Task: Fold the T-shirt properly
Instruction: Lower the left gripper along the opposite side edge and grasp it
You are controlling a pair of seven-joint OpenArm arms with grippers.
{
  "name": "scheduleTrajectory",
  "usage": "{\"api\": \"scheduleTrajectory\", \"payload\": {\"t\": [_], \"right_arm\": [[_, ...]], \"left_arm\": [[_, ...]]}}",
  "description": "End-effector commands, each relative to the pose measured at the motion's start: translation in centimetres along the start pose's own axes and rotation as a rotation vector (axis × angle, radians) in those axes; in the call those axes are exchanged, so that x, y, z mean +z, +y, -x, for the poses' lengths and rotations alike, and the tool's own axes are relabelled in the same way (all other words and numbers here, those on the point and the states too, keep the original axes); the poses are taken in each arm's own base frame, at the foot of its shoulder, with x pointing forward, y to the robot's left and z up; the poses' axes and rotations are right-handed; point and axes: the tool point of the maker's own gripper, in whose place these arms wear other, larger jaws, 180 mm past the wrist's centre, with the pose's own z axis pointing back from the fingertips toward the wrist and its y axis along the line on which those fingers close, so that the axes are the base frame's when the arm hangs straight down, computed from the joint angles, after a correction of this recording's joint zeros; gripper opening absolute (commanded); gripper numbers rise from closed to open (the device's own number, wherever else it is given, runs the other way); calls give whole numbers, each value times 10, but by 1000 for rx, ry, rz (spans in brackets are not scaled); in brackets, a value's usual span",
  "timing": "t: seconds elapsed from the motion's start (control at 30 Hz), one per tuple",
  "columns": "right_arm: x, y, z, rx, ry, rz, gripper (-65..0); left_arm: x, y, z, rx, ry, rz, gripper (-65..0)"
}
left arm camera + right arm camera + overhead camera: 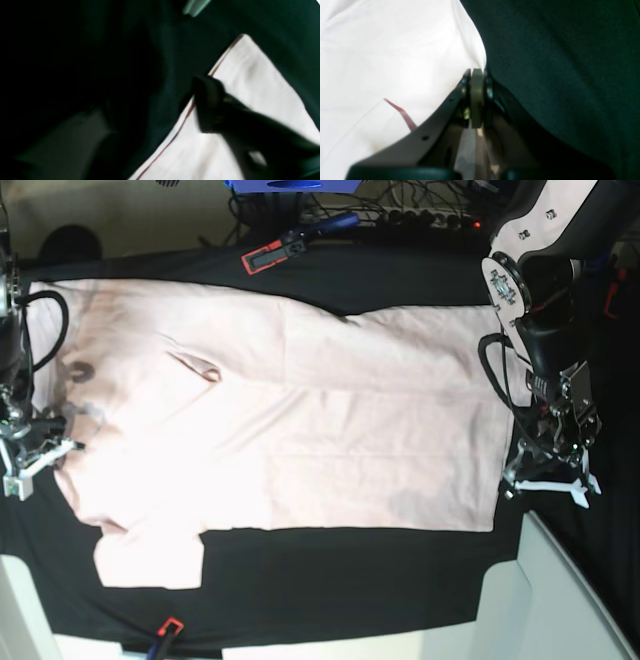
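Observation:
The pale pink T-shirt [300, 420] lies spread flat on the black cloth [340, 580], hem toward the right, one sleeve [150, 555] at the lower left. My left gripper [548, 480] hovers just off the hem's right edge, jaws apart and empty. In the left wrist view one dark finger [208, 100] crosses the T-shirt's [250, 87] edge; the picture is blurred. My right gripper [40, 450] sits at the shirt's left edge. Close up, the right gripper [477, 72] is shut, and the T-shirt [382, 50] is drawn to a point at its tips.
A red and black tool [270, 255] and cables lie at the back of the table. Another red tool [165, 630] lies at the front edge. A white panel [560, 600] stands at the lower right, near the left arm.

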Motion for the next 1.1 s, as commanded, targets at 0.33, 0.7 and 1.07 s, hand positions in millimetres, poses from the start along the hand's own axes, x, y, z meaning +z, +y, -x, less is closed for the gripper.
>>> {"api": "scheduleTrajectory", "payload": {"t": [0.33,0.7,1.07], "right_arm": [[2,-6,-32,3,-75,3,-647],[2,-5,-36,11,-87,-2,-647],[2,-5,-36,11,-87,-2,-647]], "left_arm": [[-23,-39,-1,60,98,48,-119],[-28,-46,31,-167,136,31,-119],[-25,-79,53,-187,178,141,-123]]}}
